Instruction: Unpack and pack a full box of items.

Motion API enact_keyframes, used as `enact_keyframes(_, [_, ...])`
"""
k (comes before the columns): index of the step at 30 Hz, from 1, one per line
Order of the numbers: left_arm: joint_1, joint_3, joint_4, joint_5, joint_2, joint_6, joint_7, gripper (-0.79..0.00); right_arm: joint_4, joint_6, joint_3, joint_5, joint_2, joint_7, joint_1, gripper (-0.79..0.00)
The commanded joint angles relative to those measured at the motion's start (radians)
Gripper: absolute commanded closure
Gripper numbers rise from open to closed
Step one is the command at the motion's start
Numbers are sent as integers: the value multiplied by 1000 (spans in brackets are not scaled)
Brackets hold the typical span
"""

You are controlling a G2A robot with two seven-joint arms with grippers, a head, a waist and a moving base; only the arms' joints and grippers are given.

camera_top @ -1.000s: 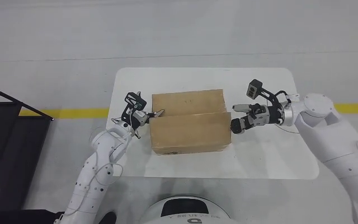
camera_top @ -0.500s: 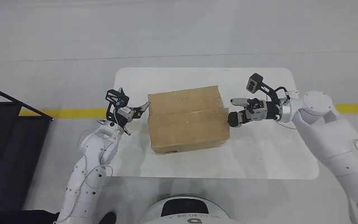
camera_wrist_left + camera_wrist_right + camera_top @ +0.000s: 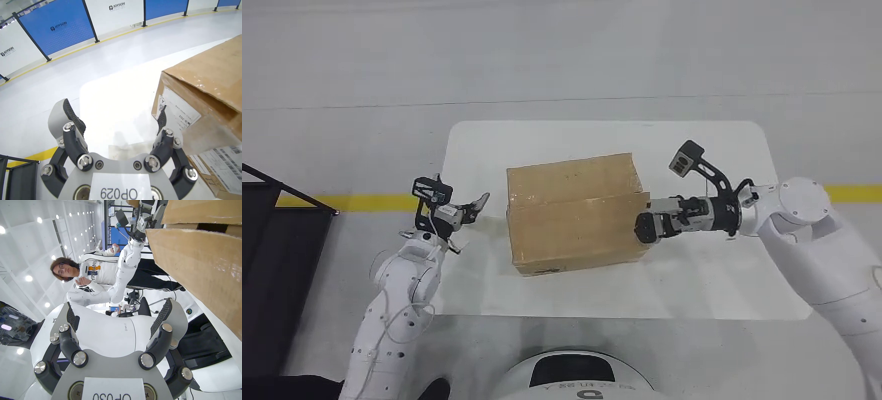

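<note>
A brown cardboard box (image 3: 575, 213) stands in the middle of the white table (image 3: 712, 280), its top flaps folded down with a seam along the middle. My left gripper (image 3: 467, 208) hangs open a short way off the box's left end, holding nothing. In the left wrist view the open left gripper (image 3: 115, 111) faces the table, with the labelled box end (image 3: 208, 79) beside one finger. My right gripper (image 3: 645, 228) is at the box's right end, near the front corner. In the right wrist view the right gripper (image 3: 119, 308) is open and empty, with the box (image 3: 198, 256) close beside it.
A black rack (image 3: 272, 230) stands on the floor left of the table. Bare table surface lies in front of the box and to its right. A yellow floor line (image 3: 362, 202) runs behind the left arm.
My left gripper has drawn back to the left, away from the box's left end. My right gripper has moved in toward the box's right end and turned. The far flap is still slightly raised.
</note>
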Motion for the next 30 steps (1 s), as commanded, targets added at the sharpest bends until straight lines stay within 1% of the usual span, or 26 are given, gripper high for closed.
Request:
enact_keyframes(1, [-17, 9, 23, -8, -1, 6, -3, -785, -3, 4, -28, -23, -9, -17, 15, -785])
enact_keyframes(5, [-54, 33, 62, 9, -3, 13, -28, -785, 29, 13, -95, -50, -36, -49, 72, -785])
enact_keyframes(8, [-78, 59, 80, 61, -3, 27, -51, -785, 74, 19, -141, -52, -59, -82, 121, -785])
enact_keyframes(11, [-99, 91, 85, 108, -6, 45, -70, -785, 116, 10, -168, -62, -79, -134, 160, -785])
enact_keyframes(15, [-127, 124, 85, 131, -10, 62, -104, -785, 162, 1, -184, -74, -97, -187, 193, -785])
enact_keyframes(18, [-155, 147, 99, 148, -13, 73, -143, -785, 188, 21, -196, -134, -104, -212, 213, -785])
enact_keyframes(23, [-203, 186, 130, 161, -21, 100, -178, -785, 213, 47, -214, -197, -113, -196, 228, -785])
enact_keyframes(30, [-261, 235, 164, 174, -33, 146, -224, -785, 219, 27, -163, -206, -107, -218, 195, -785])
